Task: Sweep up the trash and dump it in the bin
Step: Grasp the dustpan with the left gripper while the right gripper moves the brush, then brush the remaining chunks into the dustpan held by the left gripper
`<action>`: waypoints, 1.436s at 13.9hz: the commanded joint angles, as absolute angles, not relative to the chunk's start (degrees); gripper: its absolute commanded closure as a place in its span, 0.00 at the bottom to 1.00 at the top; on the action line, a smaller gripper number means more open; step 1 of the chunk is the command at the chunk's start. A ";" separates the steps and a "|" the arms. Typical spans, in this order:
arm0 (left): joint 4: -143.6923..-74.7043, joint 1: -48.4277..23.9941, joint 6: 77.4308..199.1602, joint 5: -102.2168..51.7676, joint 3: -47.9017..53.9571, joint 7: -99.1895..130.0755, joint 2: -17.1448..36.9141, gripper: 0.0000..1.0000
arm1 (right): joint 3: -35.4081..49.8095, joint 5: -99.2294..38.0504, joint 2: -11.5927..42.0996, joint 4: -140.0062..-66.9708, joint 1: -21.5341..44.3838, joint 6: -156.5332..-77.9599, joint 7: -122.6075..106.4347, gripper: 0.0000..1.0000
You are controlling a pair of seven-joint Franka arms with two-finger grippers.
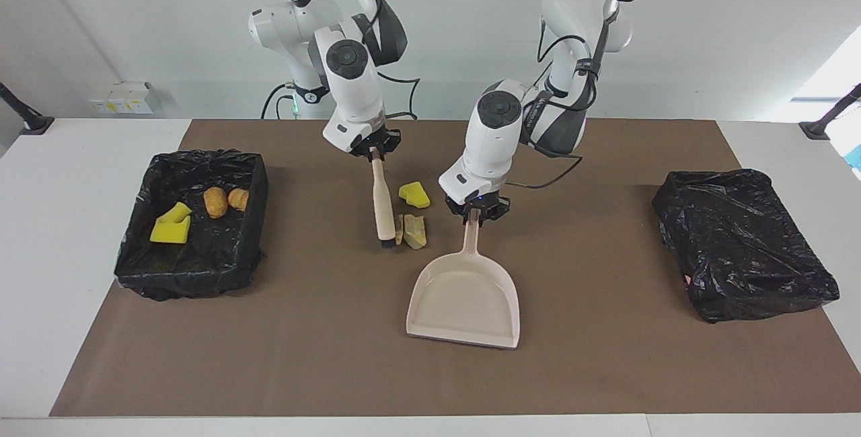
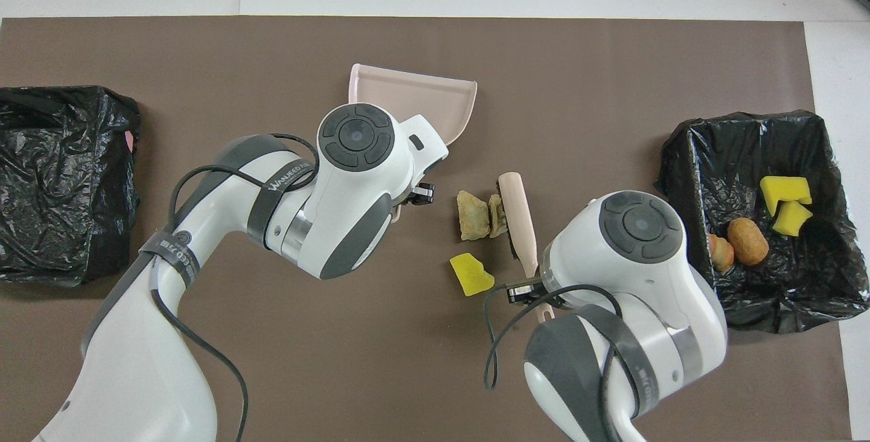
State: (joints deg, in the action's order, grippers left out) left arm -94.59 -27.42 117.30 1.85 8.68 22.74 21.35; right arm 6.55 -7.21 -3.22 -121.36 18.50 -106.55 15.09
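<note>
A beige dustpan (image 1: 464, 299) (image 2: 414, 98) lies mid-table, its mouth pointing away from the robots. My left gripper (image 1: 476, 212) (image 2: 416, 197) is shut on its handle. My right gripper (image 1: 375, 153) is shut on the beige brush (image 1: 383, 212) (image 2: 516, 211), whose bristle end touches the mat. Of the trash, two tan chunks (image 1: 410, 230) (image 2: 476, 214) lie against the brush, between it and the dustpan handle. A yellow sponge piece (image 1: 415, 195) (image 2: 471, 275) lies a little nearer to the robots. The open bin (image 1: 188, 269) (image 2: 680, 156) at the right arm's end holds yellow and brown scraps.
A second box wrapped in a black bag (image 1: 740, 242) (image 2: 61, 177) stands at the left arm's end of the table. A brown mat (image 1: 605, 370) covers the table top, with white table showing around its edges.
</note>
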 commanded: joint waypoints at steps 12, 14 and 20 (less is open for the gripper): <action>-101.57 -10.28 95.18 3.86 5.89 -50.15 3.00 1.00 | 6.77 -1.58 -11.34 -136.57 13.53 -116.97 11.06 1.00; -109.73 -10.37 99.46 4.66 5.98 -54.99 -1.65 1.00 | 6.86 -1.67 -10.47 -140.26 17.03 -123.64 15.54 1.00; -126.64 -12.03 109.68 4.75 6.15 -61.00 -9.15 1.00 | 6.94 -2.37 -8.09 -141.07 20.74 -125.59 22.22 1.00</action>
State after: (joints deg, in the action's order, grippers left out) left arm -122.11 -10.40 106.47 4.24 6.46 -60.10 -6.92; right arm 6.84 -2.13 -8.86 -140.25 20.23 -123.16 19.55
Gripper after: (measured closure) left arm 0.674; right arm 0.736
